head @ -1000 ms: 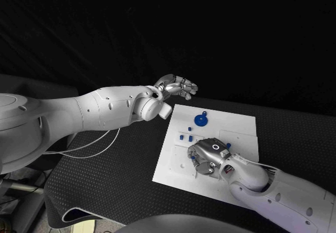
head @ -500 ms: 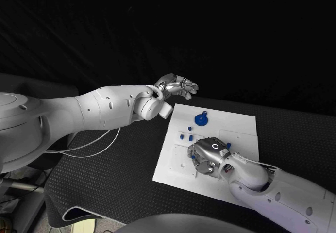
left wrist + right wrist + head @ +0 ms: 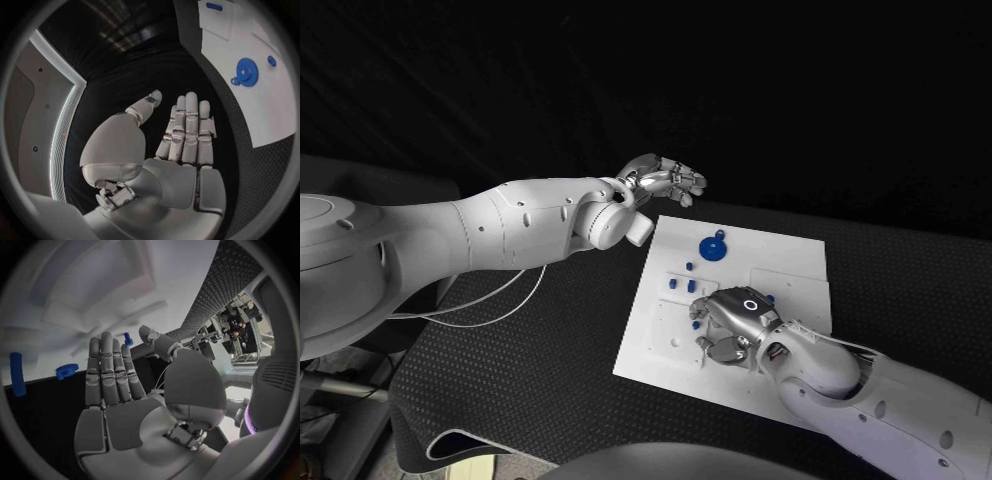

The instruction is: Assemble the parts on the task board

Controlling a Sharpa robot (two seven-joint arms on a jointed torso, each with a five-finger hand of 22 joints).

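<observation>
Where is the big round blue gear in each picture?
Head view: the blue gear lies on the far part of the white task board, beyond the right hand.
Left wrist view: the gear sits on the board.
Right wrist view: probably the blue piece beside the fingers.
Shared landmark: the white board.

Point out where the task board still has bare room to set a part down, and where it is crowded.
The task board is bare along its far right side, right of the blue gear, and at its near left corner. It is crowded mid-board: small blue pegs stand close beside the right hand, which hangs over the centre. The left hand, open, hangs beyond the far left corner.
</observation>
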